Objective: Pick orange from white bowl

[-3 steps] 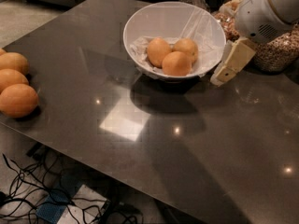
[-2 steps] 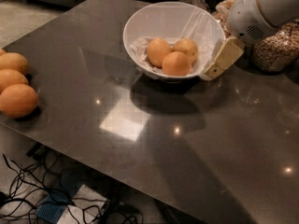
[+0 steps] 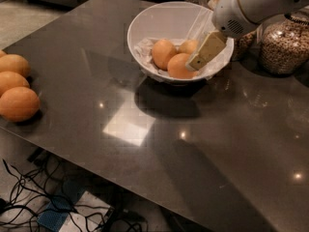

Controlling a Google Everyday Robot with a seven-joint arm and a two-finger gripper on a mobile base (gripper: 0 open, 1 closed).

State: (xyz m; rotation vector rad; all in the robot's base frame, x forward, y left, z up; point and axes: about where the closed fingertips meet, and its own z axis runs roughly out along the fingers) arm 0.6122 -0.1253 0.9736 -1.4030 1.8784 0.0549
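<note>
The white bowl [image 3: 145,21], lined with crumpled white paper, stands at the far middle of the dark table and holds three fruits. The orange [image 3: 188,46], pale yellow-orange, lies at the back right of the bowl, partly hidden. A rounder, deeper-orange fruit [image 3: 177,65] lies in front of it and an egg-shaped one [image 3: 162,53] to the left. My gripper [image 3: 192,51] reaches down into the bowl's right side from the upper right, open. Its beige finger [image 3: 207,50] rests over the round fruit's right edge, and its pale finger [image 3: 199,25] is in front of the orange's right side.
Three larger oranges [image 3: 18,103] sit in a row at the table's left edge. Glass jars of cereal [image 3: 285,45] stand right of the bowl, behind the arm. Cables lie on the floor below the table's near edge [image 3: 145,192].
The gripper has moved left from beside the bowl's outer right wall to over the rim and into the bowl, close against the fruits. The fruits have not moved.
</note>
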